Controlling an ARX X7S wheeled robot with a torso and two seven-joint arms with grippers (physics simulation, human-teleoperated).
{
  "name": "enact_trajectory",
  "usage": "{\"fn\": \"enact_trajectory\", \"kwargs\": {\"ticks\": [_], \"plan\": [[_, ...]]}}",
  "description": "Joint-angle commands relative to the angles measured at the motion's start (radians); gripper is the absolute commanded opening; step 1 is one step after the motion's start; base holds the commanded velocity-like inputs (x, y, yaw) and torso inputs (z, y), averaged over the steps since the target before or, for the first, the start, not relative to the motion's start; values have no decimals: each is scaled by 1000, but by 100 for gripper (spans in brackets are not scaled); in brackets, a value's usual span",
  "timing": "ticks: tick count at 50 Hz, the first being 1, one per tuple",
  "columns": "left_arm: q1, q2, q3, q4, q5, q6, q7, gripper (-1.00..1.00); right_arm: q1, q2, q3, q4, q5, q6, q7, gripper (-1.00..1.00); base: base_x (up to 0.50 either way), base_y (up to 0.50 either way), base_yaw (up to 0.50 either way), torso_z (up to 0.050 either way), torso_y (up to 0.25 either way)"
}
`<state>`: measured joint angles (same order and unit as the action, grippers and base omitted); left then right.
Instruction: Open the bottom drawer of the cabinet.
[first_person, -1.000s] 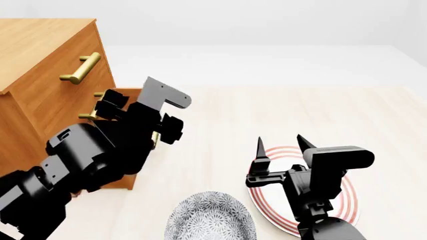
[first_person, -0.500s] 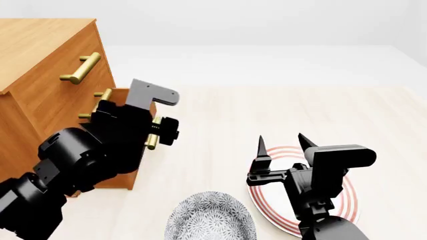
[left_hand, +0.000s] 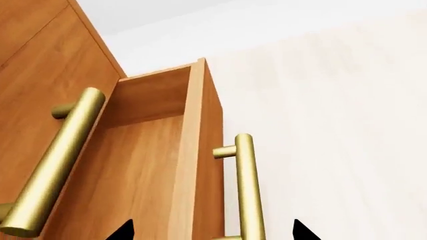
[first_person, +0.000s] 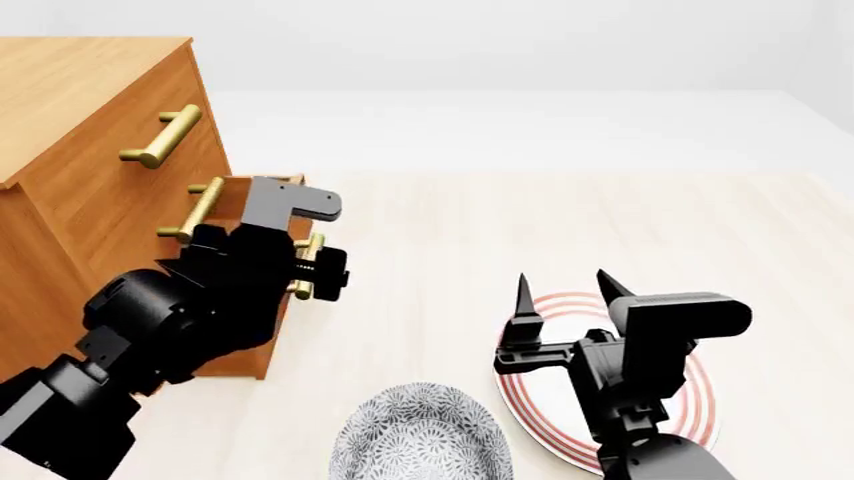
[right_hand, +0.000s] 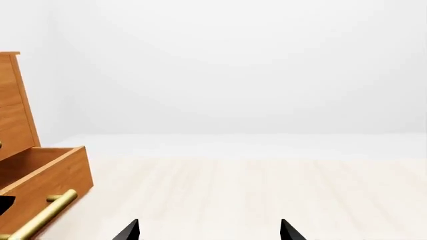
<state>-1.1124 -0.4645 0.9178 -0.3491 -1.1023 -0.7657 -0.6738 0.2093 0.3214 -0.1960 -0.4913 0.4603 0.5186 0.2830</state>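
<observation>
Bottom drawer (left_hand: 157, 165) drawn as far out as a second ago, left pincer (left_hand: 210, 232) apart astride its handle (left_hand: 245, 185); right pincer (first_person: 561, 290) apart, idle.

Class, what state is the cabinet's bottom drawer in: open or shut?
Open. The bottom drawer stands out from the cabinet, its bare inside showing; the right wrist view shows it jutting out too.
</observation>
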Motion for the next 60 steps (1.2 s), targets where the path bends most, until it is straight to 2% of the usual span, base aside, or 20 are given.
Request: {"fn": "enact_trajectory", "kwargs": {"ticks": [1,60], "plan": [[16,11,-5,-70,2,26,36,100,-3,1,-3,3,0,-5,1,100,0,0,0,0,0],[16,56,-8,-263,-28,-7,124,100,7,19,-23,-17,19,7,26,100,0,0,0,0,0]]}}
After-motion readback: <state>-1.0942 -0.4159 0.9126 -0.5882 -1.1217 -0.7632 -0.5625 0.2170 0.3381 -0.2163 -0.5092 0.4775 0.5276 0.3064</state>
